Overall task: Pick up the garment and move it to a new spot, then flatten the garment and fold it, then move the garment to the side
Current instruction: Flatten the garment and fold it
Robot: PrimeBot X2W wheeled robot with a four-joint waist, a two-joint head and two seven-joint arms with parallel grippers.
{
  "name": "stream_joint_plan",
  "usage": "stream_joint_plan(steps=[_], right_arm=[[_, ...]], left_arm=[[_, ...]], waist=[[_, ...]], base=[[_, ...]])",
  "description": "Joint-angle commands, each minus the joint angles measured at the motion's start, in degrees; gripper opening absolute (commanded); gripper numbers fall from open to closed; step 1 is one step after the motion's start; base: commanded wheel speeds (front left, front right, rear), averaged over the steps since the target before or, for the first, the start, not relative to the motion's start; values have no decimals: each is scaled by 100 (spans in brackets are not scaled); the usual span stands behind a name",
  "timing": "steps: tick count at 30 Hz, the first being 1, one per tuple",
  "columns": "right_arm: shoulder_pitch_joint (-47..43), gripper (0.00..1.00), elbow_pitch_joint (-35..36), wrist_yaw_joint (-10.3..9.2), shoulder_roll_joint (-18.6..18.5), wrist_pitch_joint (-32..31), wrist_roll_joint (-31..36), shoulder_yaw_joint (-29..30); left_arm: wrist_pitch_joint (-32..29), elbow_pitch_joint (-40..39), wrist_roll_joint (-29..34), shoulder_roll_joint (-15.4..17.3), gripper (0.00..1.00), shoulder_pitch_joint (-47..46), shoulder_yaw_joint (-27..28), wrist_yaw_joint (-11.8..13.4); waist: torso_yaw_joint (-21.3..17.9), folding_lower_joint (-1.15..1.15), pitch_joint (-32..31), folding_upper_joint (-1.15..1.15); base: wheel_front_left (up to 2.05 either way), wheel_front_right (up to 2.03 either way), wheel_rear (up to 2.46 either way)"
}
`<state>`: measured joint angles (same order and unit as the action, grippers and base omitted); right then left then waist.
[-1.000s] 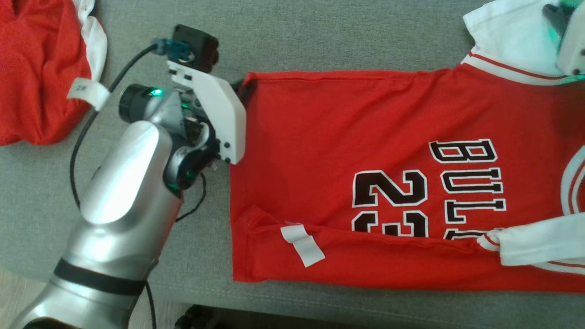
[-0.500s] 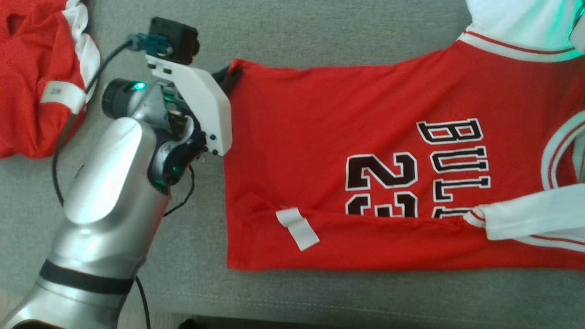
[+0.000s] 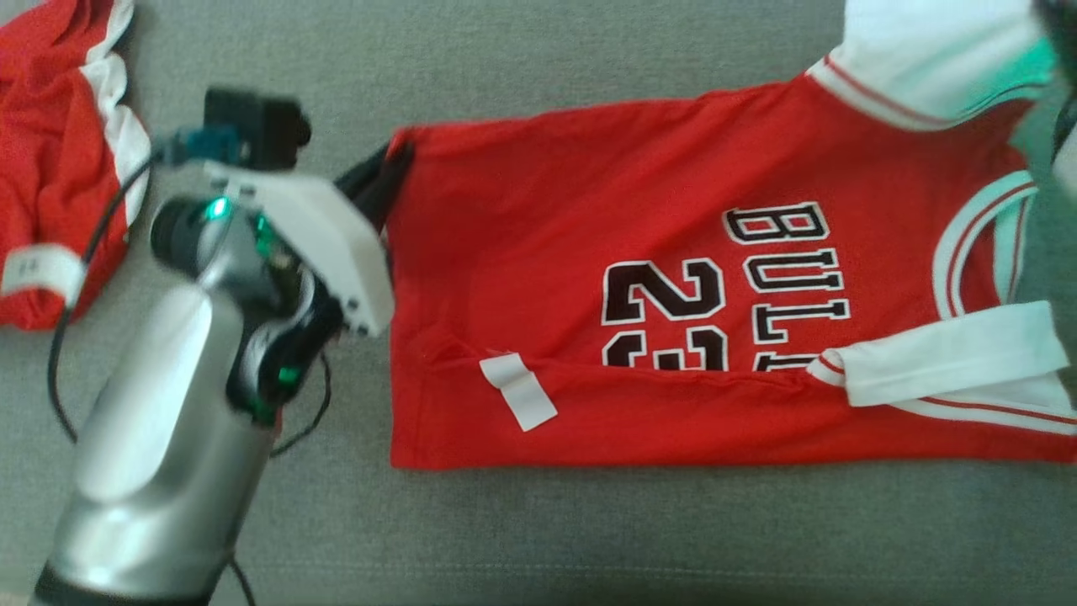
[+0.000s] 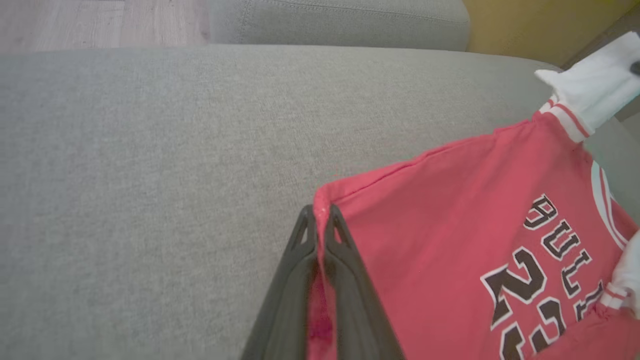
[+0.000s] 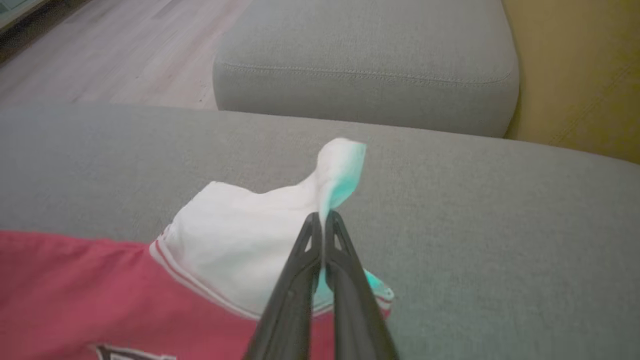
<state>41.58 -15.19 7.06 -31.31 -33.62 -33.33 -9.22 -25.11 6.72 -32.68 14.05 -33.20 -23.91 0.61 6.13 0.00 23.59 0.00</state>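
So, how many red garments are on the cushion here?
2. The jersey lies spread at centre, pinched by the left gripper and right gripper. A second garment lies crumpled upper left in the head view, partly cropped.

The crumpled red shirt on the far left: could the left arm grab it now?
Probably not yet. The shirt lies close, with bare cushion between, but the left gripper is shut on the jersey's corner and would have to let go first.

Left pincer (image 4: 317,214) and right pincer (image 5: 323,218) are both pinched tight, the silver left forearm (image 3: 160,438) slanting upward.
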Motion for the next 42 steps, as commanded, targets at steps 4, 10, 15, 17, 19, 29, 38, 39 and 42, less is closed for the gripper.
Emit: stream_joint_plan(steps=[4,10,15,17,19,29,38,39,42], right_arm=[[-990,0,906,43,-277,-217,-298,-112],[-2046,0,1511,43,-328,-308,-355,-76],[-2448,0,1654,43,-318,-296,-314,236],[-2561,0,1713,43,-276,-331,-337,330],[-2669,0,1794,43,-233,-390,-351,379],[-3101,7,2048,43,-40,-832,-352,459],[-3257,100,2162,43,71,-1260,-573,784],[-3225,100,2125,43,146,-1295,-589,979],[-3037,100,1927,43,381,-1416,-330,1466]], left_arm=[[59,-682,-67,402,0,532,330,161],[166,-1192,-190,525,0,1393,465,388],[243,-1565,-243,622,0,1851,597,541],[234,-1685,-265,657,0,1954,627,573],[194,-1778,-302,690,0,2032,635,580],[-74,-1888,-248,964,0,2398,479,564],[-16,-1754,47,1189,100,3016,359,767],[174,-1794,68,1117,100,3066,448,869],[979,-1930,263,830,100,3108,643,1117]], waist=[[-145,0,-185,0],[-312,0,-301,0],[-363,0,-340,0],[-363,0,-364,0],[-364,0,-370,0],[-475,0,-427,0],[-549,0,-533,0],[-556,0,-533,0],[-551,0,-486,0]], base=[[0,0,0],[0,0,0],[0,0,0],[0,0,0],[0,0,0],[0,0,0],[0,0,0],[0,0,0],[0,0,0]])
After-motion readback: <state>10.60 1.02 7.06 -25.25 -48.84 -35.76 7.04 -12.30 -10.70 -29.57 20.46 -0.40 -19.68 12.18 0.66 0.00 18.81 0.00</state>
